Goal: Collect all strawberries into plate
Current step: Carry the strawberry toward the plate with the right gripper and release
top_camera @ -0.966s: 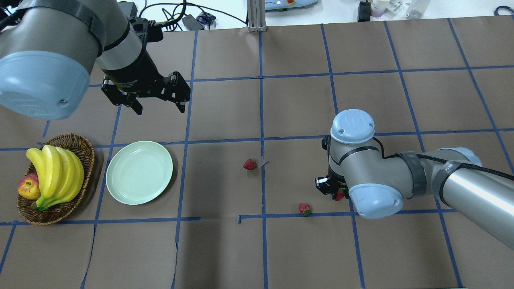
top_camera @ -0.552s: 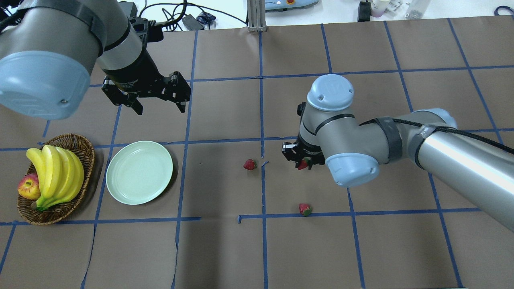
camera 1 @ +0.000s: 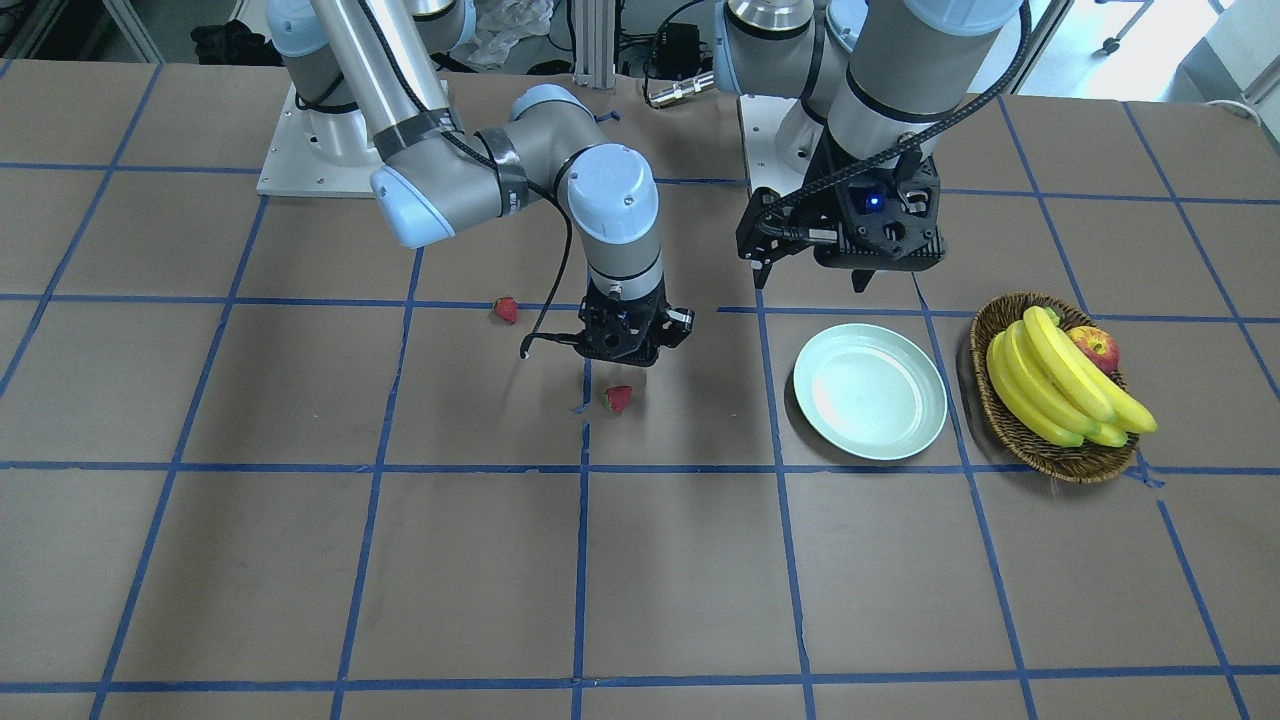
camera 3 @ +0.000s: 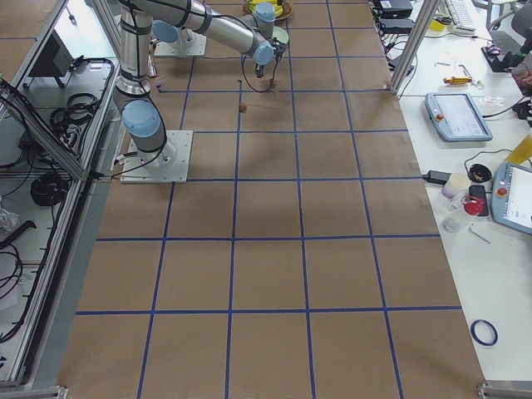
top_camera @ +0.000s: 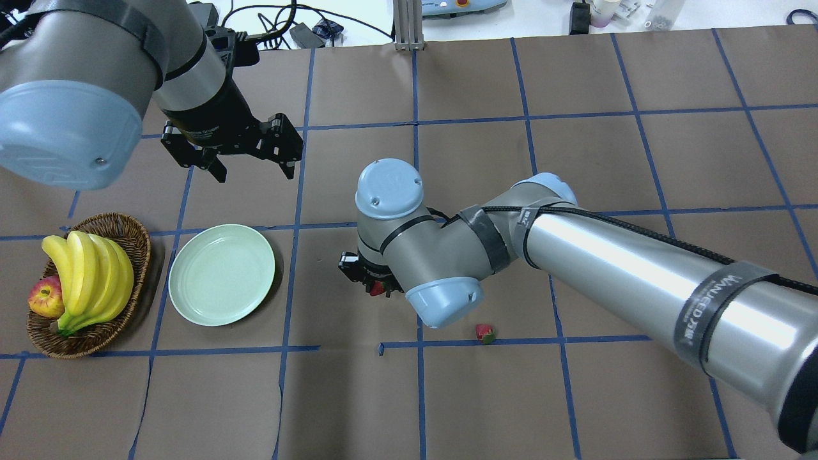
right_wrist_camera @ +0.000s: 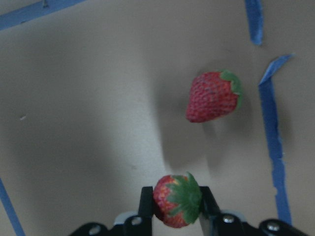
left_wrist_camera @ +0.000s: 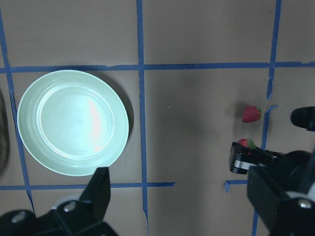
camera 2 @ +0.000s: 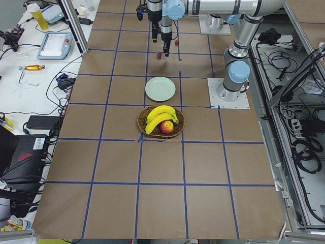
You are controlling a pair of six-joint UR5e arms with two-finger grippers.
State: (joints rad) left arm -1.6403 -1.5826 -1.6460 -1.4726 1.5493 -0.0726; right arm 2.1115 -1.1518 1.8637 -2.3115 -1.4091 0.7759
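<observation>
My right gripper (right_wrist_camera: 174, 204) is shut on a strawberry (right_wrist_camera: 177, 199), held above the table. It shows near the table's middle in the overhead view (top_camera: 376, 287). A second strawberry (right_wrist_camera: 214, 96) lies on the paper just beyond it (camera 1: 617, 398); my right arm hides it in the overhead view. A third strawberry (top_camera: 485, 333) lies further right, near a tape line (camera 1: 507, 309). The pale green plate (top_camera: 222, 275) is empty, left of my right gripper. My left gripper (top_camera: 255, 167) is open and empty, hovering beyond the plate (left_wrist_camera: 73, 122).
A wicker basket (top_camera: 137, 239) with bananas (top_camera: 89, 271) and an apple (top_camera: 45, 297) stands just left of the plate. My left arm's large elbow overhangs the table's far left. Blue tape lines grid the brown paper.
My right gripper has carried its strawberry leftward, from the table's right part to the middle, toward the plate. It now covers the middle strawberry in the overhead view. My left arm has not moved.
</observation>
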